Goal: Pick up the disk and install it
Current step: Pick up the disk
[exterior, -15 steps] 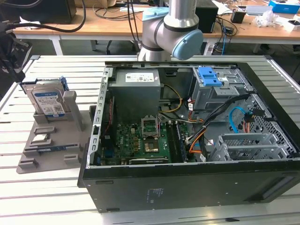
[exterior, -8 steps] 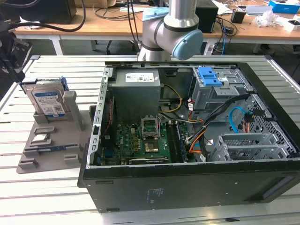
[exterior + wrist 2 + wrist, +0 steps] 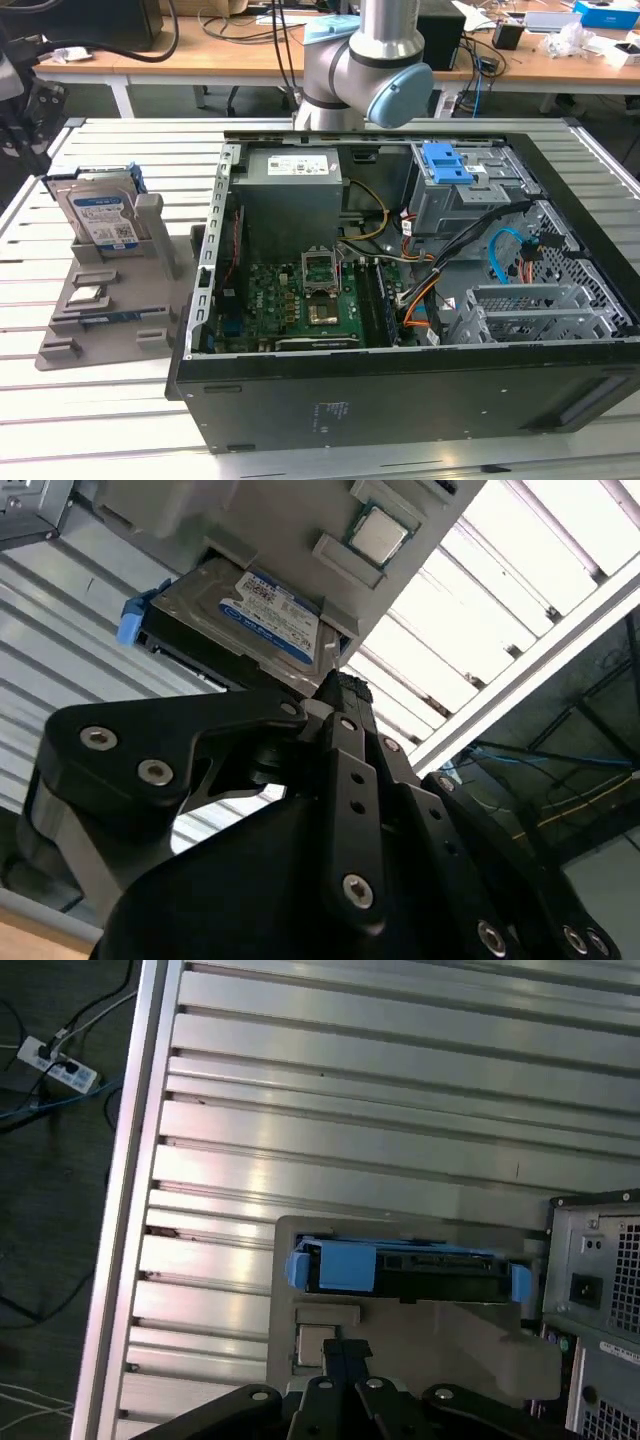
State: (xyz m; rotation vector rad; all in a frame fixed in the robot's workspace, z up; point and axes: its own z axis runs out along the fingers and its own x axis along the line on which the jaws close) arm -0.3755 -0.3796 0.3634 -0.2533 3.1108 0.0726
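The disk (image 3: pixel 100 215) is a silver hard drive with a blue-and-white label and blue rails. It stands on edge in a slot of the grey plastic stand (image 3: pixel 100 300), at the exterior view's left, beside the open computer case. In both wrist views my gripper (image 3: pixel 343 690) (image 3: pixel 346 1352) hangs above and beside the stand (image 3: pixel 480 1350), a short way off the disk (image 3: pixel 265 615) (image 3: pixel 410 1270) and not touching it. Its black fingers are shut together with nothing between them.
The open black computer case (image 3: pixel 400 400) lies on the slatted metal table (image 3: pixel 120 420). Inside are a motherboard, cables and a grey drive cage with a blue tab (image 3: pixel 450 165). A small square chip (image 3: pixel 315 1343) lies on the stand. The table's edge and floor cables (image 3: pixel 60 1070) lie beyond the stand.
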